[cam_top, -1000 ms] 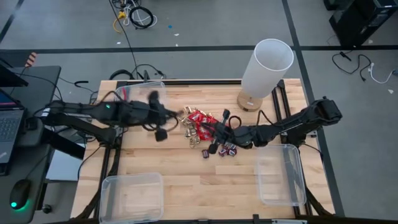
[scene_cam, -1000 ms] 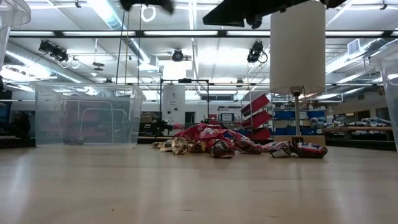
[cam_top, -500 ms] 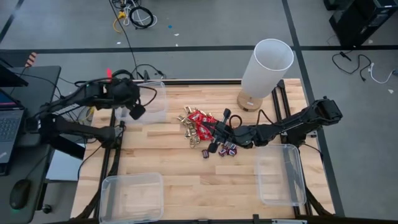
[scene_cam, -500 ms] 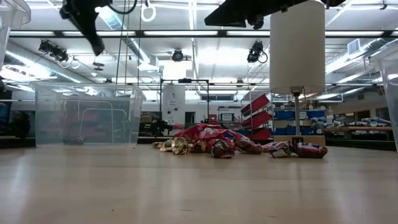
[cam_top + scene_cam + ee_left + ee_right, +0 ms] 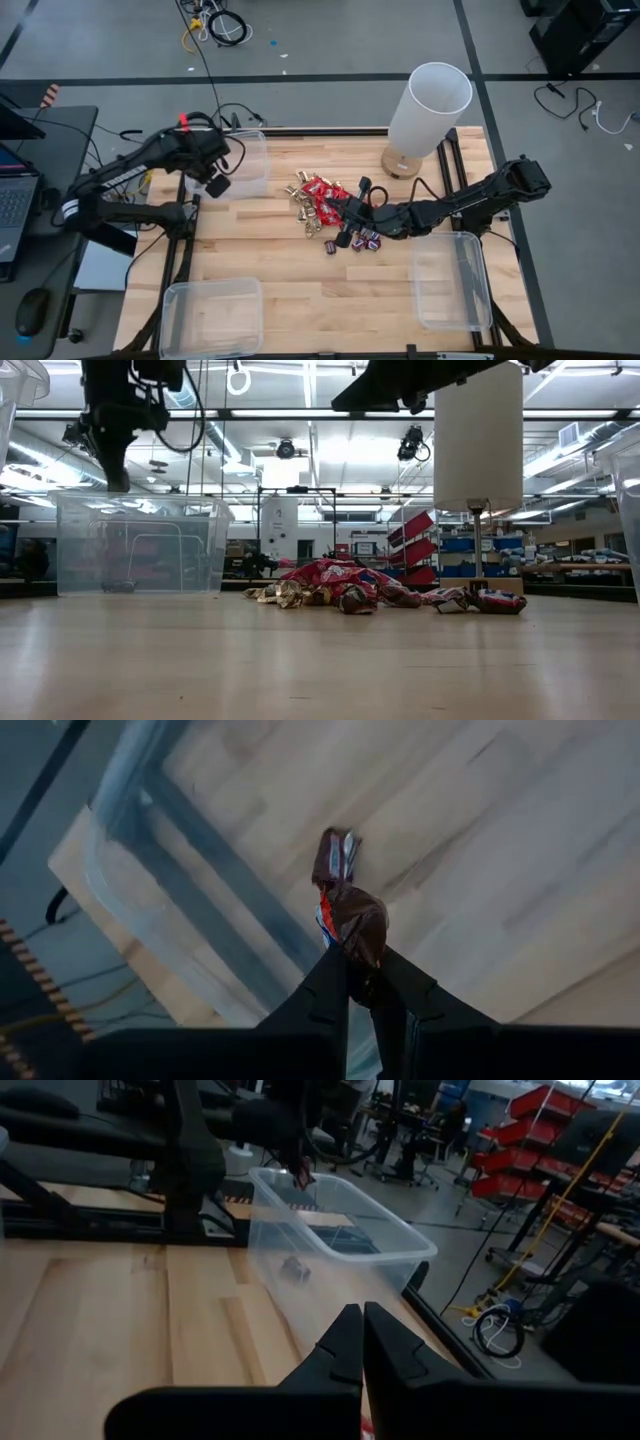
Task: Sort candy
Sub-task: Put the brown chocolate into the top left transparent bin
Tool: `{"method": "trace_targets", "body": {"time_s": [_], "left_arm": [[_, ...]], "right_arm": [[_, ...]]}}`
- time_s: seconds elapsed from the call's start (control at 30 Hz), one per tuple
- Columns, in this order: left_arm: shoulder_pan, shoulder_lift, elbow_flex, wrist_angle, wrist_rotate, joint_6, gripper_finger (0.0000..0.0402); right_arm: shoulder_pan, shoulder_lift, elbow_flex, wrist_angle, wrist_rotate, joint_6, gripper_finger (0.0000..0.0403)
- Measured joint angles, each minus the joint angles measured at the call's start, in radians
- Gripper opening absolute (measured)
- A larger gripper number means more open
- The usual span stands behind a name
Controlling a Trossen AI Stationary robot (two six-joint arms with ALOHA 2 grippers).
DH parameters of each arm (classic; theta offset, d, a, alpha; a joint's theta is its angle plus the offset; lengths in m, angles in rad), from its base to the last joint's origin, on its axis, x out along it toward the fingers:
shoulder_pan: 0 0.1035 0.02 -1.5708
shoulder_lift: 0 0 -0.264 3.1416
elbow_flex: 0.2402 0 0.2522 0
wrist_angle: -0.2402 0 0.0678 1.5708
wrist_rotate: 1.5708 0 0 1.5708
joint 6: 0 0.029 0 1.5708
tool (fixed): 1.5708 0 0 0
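Observation:
The candy [image 5: 322, 207] lies heaped mid-table: red packets, gold pieces, dark mini bars. My left gripper [image 5: 217, 185] hangs over the clear bin [image 5: 243, 160] at the far left, above its rim in the low view [image 5: 117, 482], and is shut on one dark brown candy bar [image 5: 357, 920]. One dark piece [image 5: 295, 1268] lies on that bin's floor. My right gripper [image 5: 350, 213] is shut with nothing in it [image 5: 360, 1330], held high above the heap's right side. My left gripper pinches the dark brown bar by one end [image 5: 364, 942] between its two fingertips. The fingers point steeply down from above. The rest of the bar sticks out beyond the tips, lifted clear over the bin's floor.
A tall white cylinder [image 5: 430, 105] stands on a wooden base at the far right. Two more clear bins sit at the near left [image 5: 210, 315] and the near right [image 5: 450, 280]. Bare wood lies between the heap and the near edge.
My left gripper has swung from beside the heap toward the table's far left, over the bin, with the dark bar still pinched. It has tipped from nearly level to steeply down and sunk a little. My right arm has kept still.

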Motion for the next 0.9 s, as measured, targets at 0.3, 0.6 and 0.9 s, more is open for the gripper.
{"method": "trace_targets", "body": {"time_s": [0.3, 0.6, 0.9], "left_arm": [[0.044, 0.0, -0.099, 0.032, 0.0, 0.005, 0.004], [0.044, 0.0, -0.144, 0.085, -0.002, 0.019, 0.0093], [0.044, 0.0, -0.144, 0.102, -0.004, 0.022, 0.0131]], "right_arm": [[0.0, 0.0, 0.0, 0.0, 0.0, 0.0, 0.0], [0.0, 0.0, 0.0, -0.004, 0.0, -0.001, 0.0], [-0.001, 0.0, 0.0, -0.005, 0.0, -0.002, 0.0]]}}
